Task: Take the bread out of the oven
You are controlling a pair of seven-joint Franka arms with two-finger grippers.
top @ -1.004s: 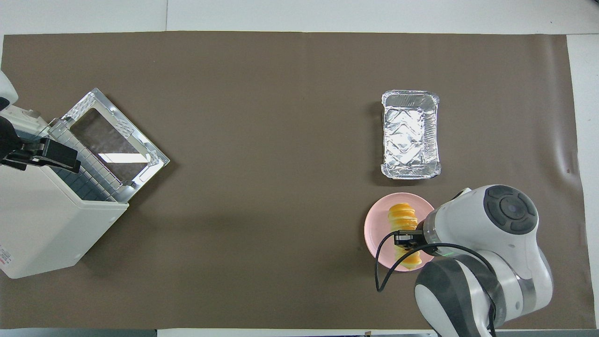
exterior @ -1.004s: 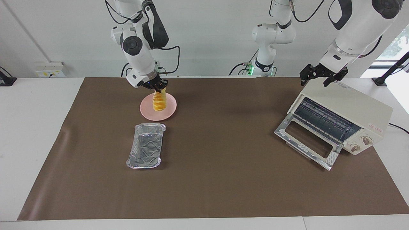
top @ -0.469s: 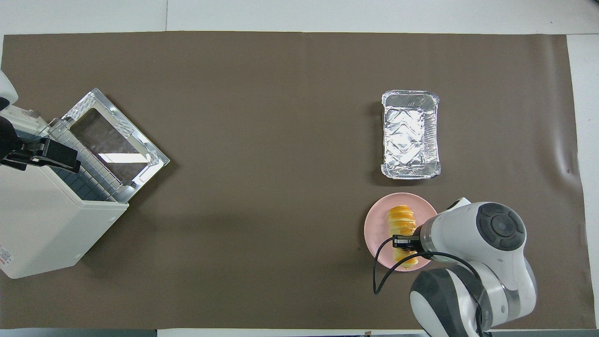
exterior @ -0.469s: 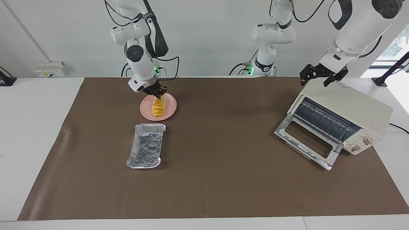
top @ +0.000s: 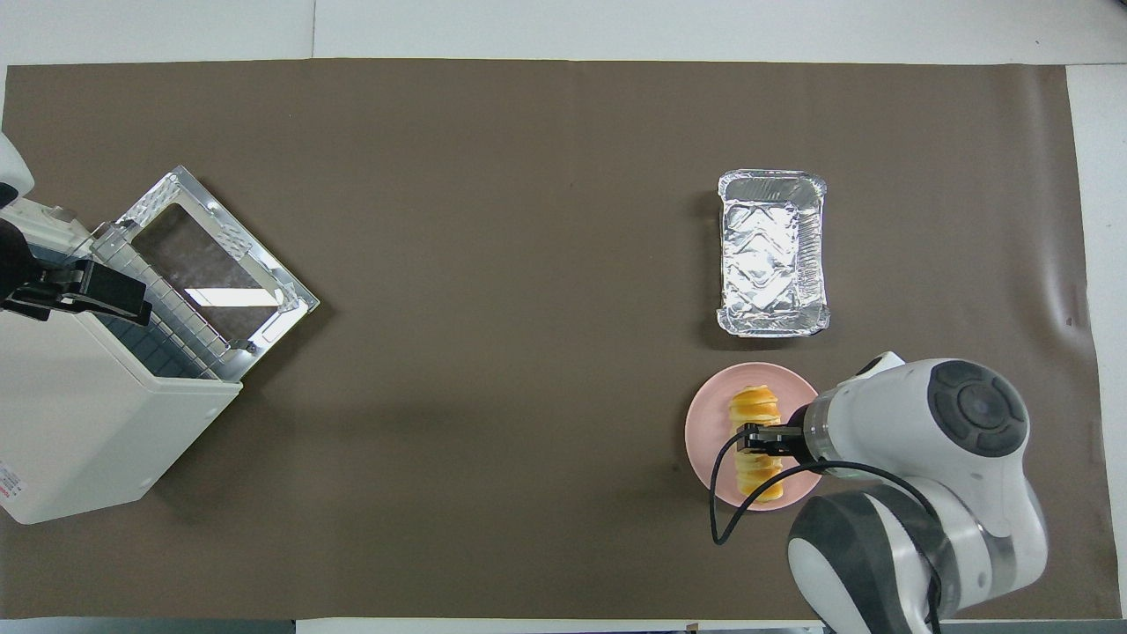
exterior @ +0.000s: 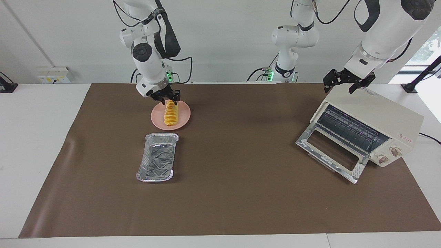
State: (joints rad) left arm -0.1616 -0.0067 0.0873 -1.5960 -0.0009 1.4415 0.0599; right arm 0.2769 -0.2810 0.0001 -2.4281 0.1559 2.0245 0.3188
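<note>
Facing view puts the bread flat on the pink plate, the landmark here. The right gripper sits low over the loaf's middle, jaws spread, gripping nothing. The loaf looks light, soft and ridged, so it should dent under a hard squeeze and may bend if lifted by one tip; across its narrow middle seems the safer hold. Just farther from the robots than the plate lies the foil tray, near it but not touching. Well away from the plate, toward the left arm's end of the table, stands the oven with its door dropped open and rack bare. Over the oven's top hangs the left gripper, jaws spread and empty, waiting. Nothing crowds the plate.
</note>
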